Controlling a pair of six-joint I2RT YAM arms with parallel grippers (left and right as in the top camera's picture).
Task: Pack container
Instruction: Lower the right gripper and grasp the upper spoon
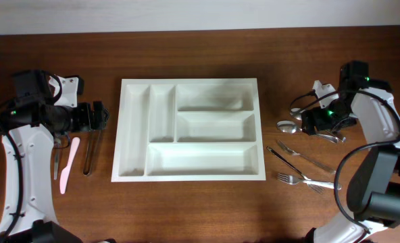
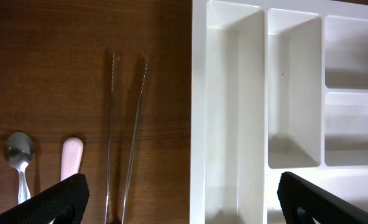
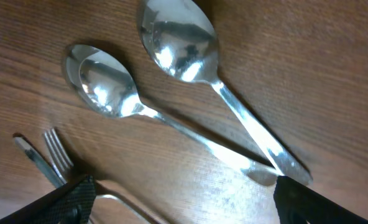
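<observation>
Treat the container, flat at mid-table with all compartments empty, as light, stiff, slick plastic; take it by an outer rim wall if it must shift. See the left gripper spread wide and empty just left of it, by the tongs. See the right gripper wide too, over two spoons at the right, gripping nothing.

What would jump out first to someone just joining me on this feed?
The big white tray, all five compartments empty, sits dead centre. Cutlery waits on both sides: two spoons directly beneath the open right tool, with forks nearby, and tongs and a pink utensil on the left.
</observation>
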